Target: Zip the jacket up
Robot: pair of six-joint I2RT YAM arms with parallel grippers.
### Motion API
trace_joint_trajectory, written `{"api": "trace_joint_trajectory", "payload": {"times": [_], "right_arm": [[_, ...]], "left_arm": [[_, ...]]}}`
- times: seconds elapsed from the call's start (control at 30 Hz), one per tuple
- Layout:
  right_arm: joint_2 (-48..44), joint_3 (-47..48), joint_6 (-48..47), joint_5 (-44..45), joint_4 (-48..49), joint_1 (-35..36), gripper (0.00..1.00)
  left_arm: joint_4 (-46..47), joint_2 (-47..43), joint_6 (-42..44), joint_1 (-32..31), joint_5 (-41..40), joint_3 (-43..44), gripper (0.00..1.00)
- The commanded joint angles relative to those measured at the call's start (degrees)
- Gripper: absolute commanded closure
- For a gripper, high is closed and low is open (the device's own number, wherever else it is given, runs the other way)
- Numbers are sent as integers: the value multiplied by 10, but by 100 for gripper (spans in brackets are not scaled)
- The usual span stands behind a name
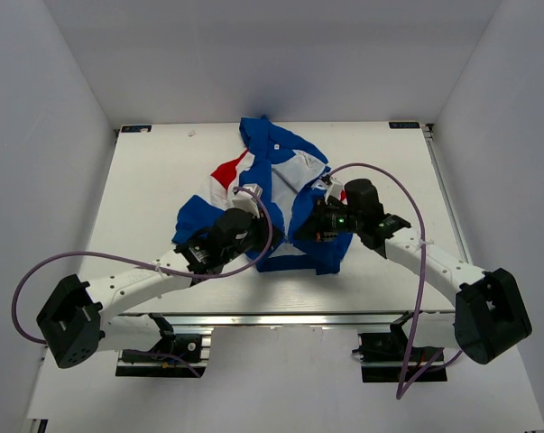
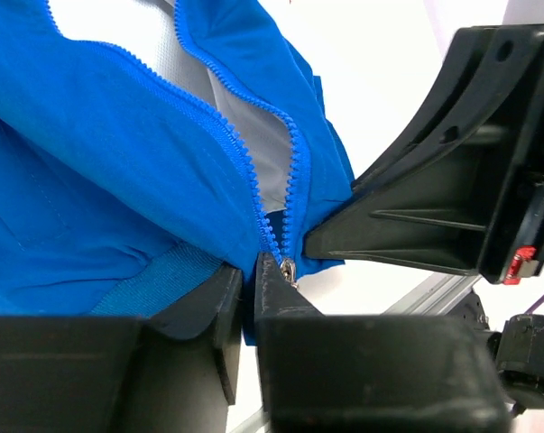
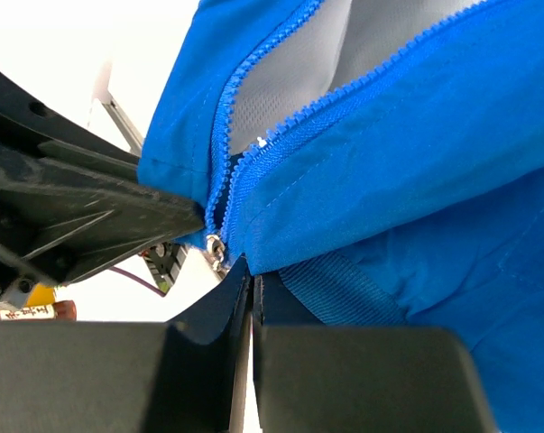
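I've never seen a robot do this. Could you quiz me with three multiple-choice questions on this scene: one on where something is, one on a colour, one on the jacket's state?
1. Where on the royal-blue fabric jacket with red and white panels is the small silver metal zipper slider?
A. collar
B. bottom hem
C. halfway up

2. What colour are the zipper teeth?
A. blue
B. red
C. white

3. The jacket's front is:
A. fully zipped
B. half zipped
C. open above the slider

Answers:
1. B, the slider sits right at the hem.
2. A, the teeth match the blue fabric.
3. C, the two rows spread apart, showing the pale lining.
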Motion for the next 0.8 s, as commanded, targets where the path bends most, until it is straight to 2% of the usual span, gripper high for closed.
{"api": "trace_joint_trajectory", "payload": {"times": [0.0,0.13,0.37,0.77], "right_arm": [[-8,-6,1,10,18,3,100],[-3,-7,11,12,20,3,100],[0,-7,25,5,29,2,100],[-6,-5,36,10,40,4,100]], "left_arm": [[-1,-18,-7,-5,-3,13,76],[12,-32,-14,-6,1,-1,68],[22,-37,-12,-5,9,-8,63],[21,-9,-8,-5,34,4,65]]}}
